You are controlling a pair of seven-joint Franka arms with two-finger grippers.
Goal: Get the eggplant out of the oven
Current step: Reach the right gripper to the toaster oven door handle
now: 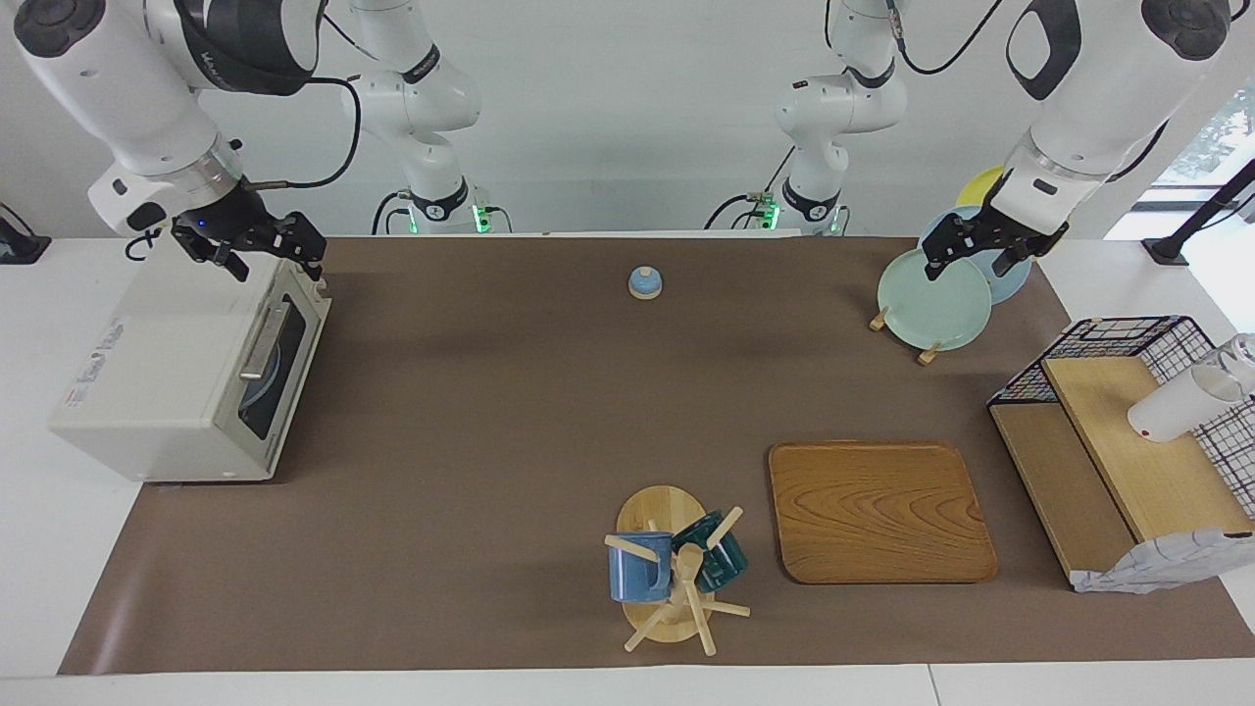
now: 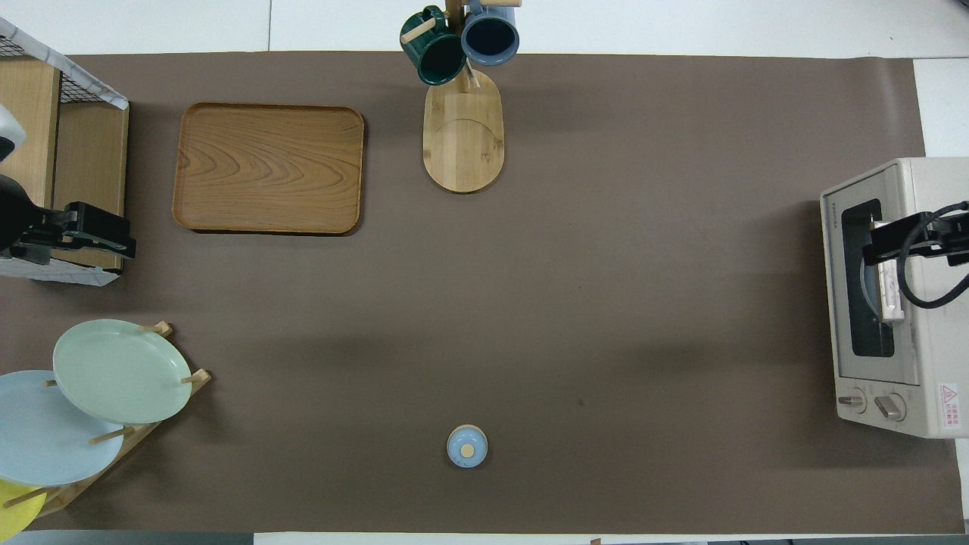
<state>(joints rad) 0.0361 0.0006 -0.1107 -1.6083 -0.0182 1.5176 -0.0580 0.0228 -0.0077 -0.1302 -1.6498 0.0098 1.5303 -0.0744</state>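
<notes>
The off-white oven (image 1: 167,382) (image 2: 908,303) stands at the right arm's end of the table. Its dark glass door (image 1: 279,368) is closed, with the metal bar handle (image 1: 263,341) across it. The eggplant is hidden; only a faint bluish shape shows through the glass. My right gripper (image 1: 275,263) (image 2: 878,244) hangs open over the oven's top edge by the door, holding nothing. My left gripper (image 1: 971,265) (image 2: 113,238) waits open and empty over the gap between the plate rack and the wooden tray at the left arm's end.
A rack of plates (image 1: 933,299) stands near the left arm's base. A small blue knobbed lid (image 1: 644,282) lies mid-table near the robots. Farther out are a wooden tray (image 1: 878,510), a mug tree (image 1: 672,574) with two mugs, and a wire-and-wood shelf (image 1: 1128,431).
</notes>
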